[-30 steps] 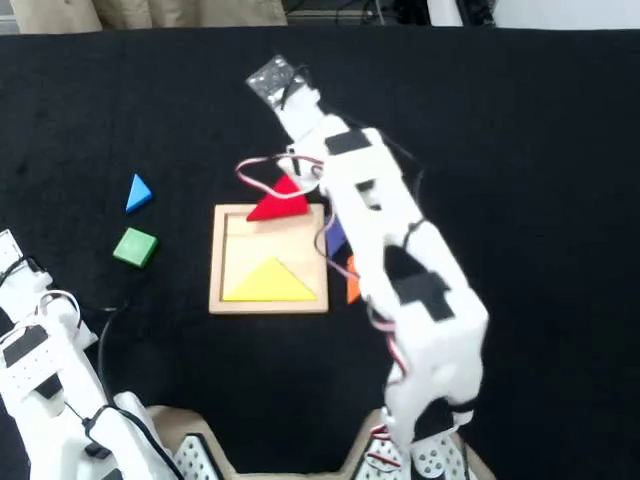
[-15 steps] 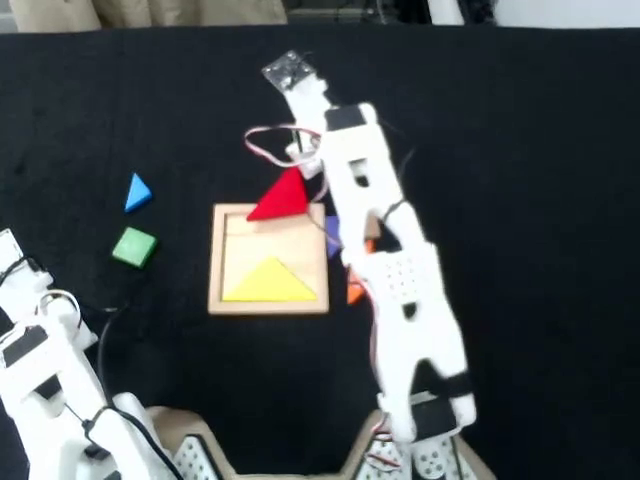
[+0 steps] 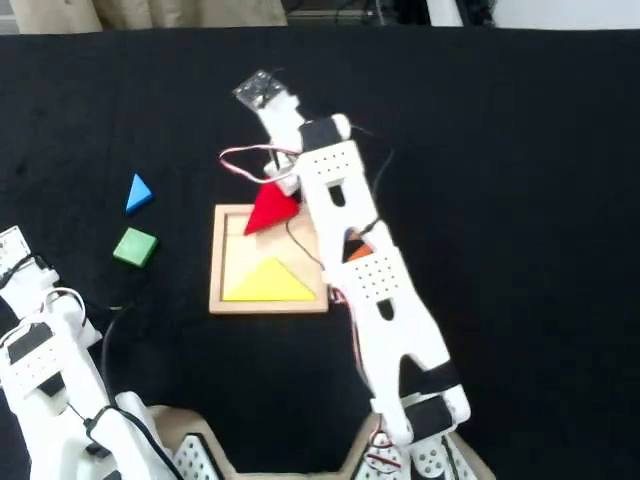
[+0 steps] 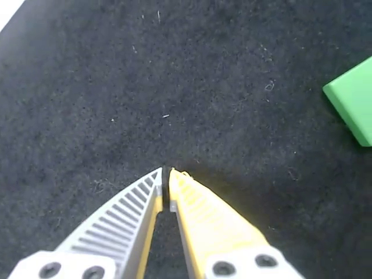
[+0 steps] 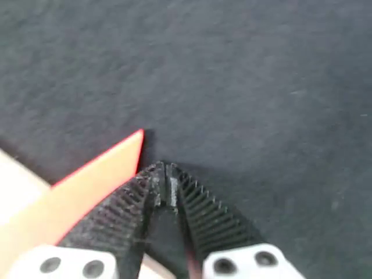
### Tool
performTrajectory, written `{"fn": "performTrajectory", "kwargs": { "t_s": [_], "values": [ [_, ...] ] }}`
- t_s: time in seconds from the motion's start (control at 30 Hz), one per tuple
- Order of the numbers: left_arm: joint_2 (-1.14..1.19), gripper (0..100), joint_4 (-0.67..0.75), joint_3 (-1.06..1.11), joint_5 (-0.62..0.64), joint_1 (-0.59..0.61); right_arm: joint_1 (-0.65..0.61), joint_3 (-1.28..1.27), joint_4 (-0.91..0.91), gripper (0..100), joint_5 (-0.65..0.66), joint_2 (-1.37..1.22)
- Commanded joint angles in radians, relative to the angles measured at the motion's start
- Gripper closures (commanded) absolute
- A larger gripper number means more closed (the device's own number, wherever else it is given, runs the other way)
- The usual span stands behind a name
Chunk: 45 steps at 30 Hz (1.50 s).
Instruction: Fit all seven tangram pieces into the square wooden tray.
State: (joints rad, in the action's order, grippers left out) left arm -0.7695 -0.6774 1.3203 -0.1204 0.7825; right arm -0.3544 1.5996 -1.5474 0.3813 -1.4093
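At the far left of your table the left arm sits low near the front edge, and your left gripper is clenched, its two tips meeting with nothing between them, hanging over the black cloth. Just past it lies the green square, apart from the fingers. In the high view you'll find the blue triangle farther back on the cloth, near the green square and well left of the square wooden tray. Inside the tray, the yellow triangle lies flat against the near rim, its long side along that rim. The red triangle sits across the tray's far rim, partly over the wood and partly over the cloth. Your right gripper is also clenched on nothing, tips pressed together, with the red triangle's corner right beside one finger; whether they touch cannot be told. The right arm stretches from the front edge past the tray's right side, and an orange piece peeks through a gap in it, just right of the tray.
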Motion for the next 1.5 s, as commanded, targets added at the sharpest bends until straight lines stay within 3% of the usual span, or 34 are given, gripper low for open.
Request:
{"fn": "performTrajectory", "kwargs": {
  "t_s": [0.0,0.2,0.47,0.63,1.0,1.2,1.47],
  "values": [
    [-0.018,97,0.012,-0.002,-0.012,-0.016,-0.021,0.073,-0.078,98.8,0.0,0.035],
    [-0.018,97,0.015,-0.002,-0.012,-0.016,-0.084,0.067,-0.213,98.8,0.06,0.094],
    [-0.018,97,0.018,-0.002,-0.011,-0.016,-0.147,0.067,-0.221,98.8,0.066,0.137],
    [-0.018,97,0.018,-0.002,-0.009,-0.016,-0.161,0.059,-0.221,98.8,-0.008,0.231],
    [-0.018,97,0.018,-0.002,-0.012,-0.016,-0.124,-0.119,-0.219,98.8,0.003,0.248],
    [-0.018,97,0.018,-0.002,-0.012,-0.016,-0.186,-0.265,-0.221,98.8,0.002,0.288],
    [-0.018,97,0.018,-0.002,-0.012,-0.016,-0.176,-0.464,-0.219,98.8,0.003,0.55]
  ]
}}
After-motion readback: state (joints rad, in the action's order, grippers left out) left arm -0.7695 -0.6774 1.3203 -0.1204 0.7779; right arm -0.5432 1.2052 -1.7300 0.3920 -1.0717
